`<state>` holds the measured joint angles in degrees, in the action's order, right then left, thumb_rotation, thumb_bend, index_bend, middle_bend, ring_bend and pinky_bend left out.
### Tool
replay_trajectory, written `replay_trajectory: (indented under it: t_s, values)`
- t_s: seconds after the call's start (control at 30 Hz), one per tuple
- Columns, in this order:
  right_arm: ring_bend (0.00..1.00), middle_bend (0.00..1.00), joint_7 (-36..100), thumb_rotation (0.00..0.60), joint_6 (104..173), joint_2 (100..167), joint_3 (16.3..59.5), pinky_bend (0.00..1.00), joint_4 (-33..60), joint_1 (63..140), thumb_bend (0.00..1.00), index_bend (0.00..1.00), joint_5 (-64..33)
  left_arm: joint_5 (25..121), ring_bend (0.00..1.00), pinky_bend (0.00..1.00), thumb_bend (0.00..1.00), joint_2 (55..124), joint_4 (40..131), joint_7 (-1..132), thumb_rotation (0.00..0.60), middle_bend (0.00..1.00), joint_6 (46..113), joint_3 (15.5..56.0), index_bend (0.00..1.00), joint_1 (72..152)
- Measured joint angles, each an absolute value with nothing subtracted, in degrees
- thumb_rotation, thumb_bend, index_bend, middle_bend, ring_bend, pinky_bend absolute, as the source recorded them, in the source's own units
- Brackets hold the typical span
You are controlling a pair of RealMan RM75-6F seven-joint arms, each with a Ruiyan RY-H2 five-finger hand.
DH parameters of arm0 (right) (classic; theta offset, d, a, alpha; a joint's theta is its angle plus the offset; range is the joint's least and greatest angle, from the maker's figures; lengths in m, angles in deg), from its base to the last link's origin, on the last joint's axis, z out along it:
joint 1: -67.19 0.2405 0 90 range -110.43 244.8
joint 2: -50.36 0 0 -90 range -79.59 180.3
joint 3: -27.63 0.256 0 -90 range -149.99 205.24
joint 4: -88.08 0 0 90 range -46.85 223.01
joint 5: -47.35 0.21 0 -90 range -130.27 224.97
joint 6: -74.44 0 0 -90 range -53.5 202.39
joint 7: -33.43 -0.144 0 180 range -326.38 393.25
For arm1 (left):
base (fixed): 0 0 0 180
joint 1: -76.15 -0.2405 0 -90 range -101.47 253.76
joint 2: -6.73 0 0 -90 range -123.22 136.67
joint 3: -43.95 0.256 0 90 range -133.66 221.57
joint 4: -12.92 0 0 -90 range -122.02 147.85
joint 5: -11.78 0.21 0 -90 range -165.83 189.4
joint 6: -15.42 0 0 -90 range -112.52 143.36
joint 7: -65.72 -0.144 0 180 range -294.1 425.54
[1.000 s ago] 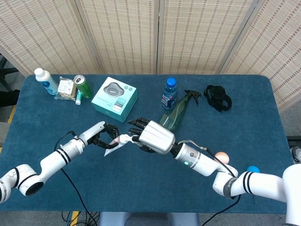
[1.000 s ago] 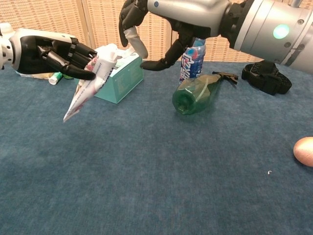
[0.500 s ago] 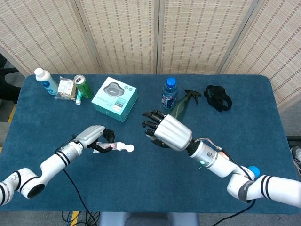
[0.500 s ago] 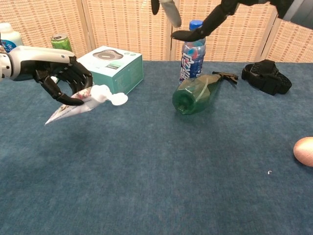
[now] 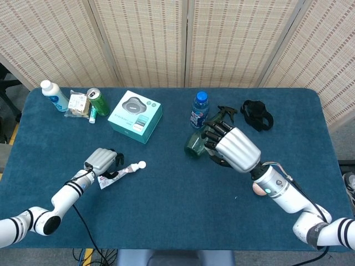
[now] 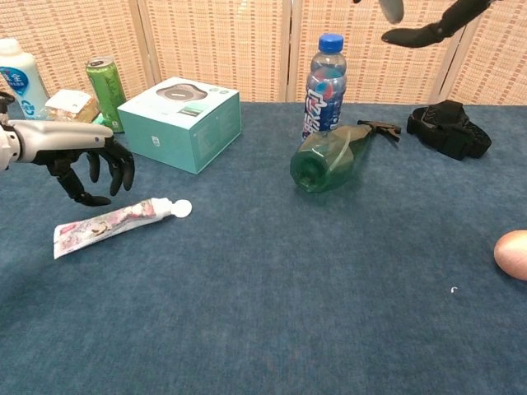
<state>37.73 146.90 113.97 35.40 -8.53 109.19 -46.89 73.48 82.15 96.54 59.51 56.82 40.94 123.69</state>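
Observation:
A toothpaste tube (image 6: 114,222) with a white cap (image 6: 183,208) lies flat on the blue table; the head view shows the tube (image 5: 118,173) just right of my left hand (image 5: 101,160). My left hand (image 6: 81,160) hovers over the tube's flat end with its fingers curved and apart, holding nothing. My right hand (image 5: 233,147) is raised above the table's middle right with its fingers apart and empty. It hangs over a green spray bottle (image 5: 195,146) lying on its side. In the chest view only its fingers (image 6: 426,31) show at the top edge.
A teal box (image 5: 135,115) and an upright blue-capped bottle (image 5: 199,110) stand mid-table. A white bottle (image 5: 54,95), a snack pack (image 5: 77,105) and a green can (image 5: 99,101) are at the back left. A black strap (image 5: 257,115) lies at the back right, a pink ball (image 6: 512,255) near right.
My left hand has lowered the tube onto the table and let go of it. My right hand has drawn back to the right and up, away from the tube.

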Motion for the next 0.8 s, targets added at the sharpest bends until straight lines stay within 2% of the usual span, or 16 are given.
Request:
replay_trajectory:
  t_s: [0.2,0.33,0.57,0.67,0.8]
  values:
    - [0.19,0.43,38.0,0.6,149.38,110.82,35.08,0.27,-8.88,105.43,0.21,0.67,-45.8,69.42,0.21,0.29,0.45,81.07,97.26,56.13,0.6,0.35,59.03,41.32,0.27,122.54]
    - [0.19,0.43,38.42,0.6,150.54,108.66,34.55,0.27,-9.04,102.45,0.21,0.65,-44.09,69.43,0.21,0.29,0.45,79.33,99.98,56.05,0.6,0.35,64.04,40.96,0.26,120.25]
    - [0.19,0.37,40.87,0.6,150.81,106.58,33.1,0.27,-9.96,97.34,0.21,0.38,-38.01,71.33,0.21,0.29,0.45,77.17,104.93,57.25,0.6,0.34,79.08,40.15,0.29,112.79]
    - [0.19,0.34,42.58,0.6,151.28,106.01,32.39,0.28,-10.38,94.38,0.21,0.3,-34.62,72.71,0.21,0.29,0.43,75.99,106.83,58.32,0.6,0.33,85.62,40.27,0.29,108.01]
    - [0.17,0.32,45.13,0.6,152.99,105.64,31.3,0.29,-11.29,90.28,0.21,0.24,-31.54,74.56,0.21,0.28,0.39,74.36,108.89,59.3,0.6,0.33,92.11,41.04,0.29,102.02]
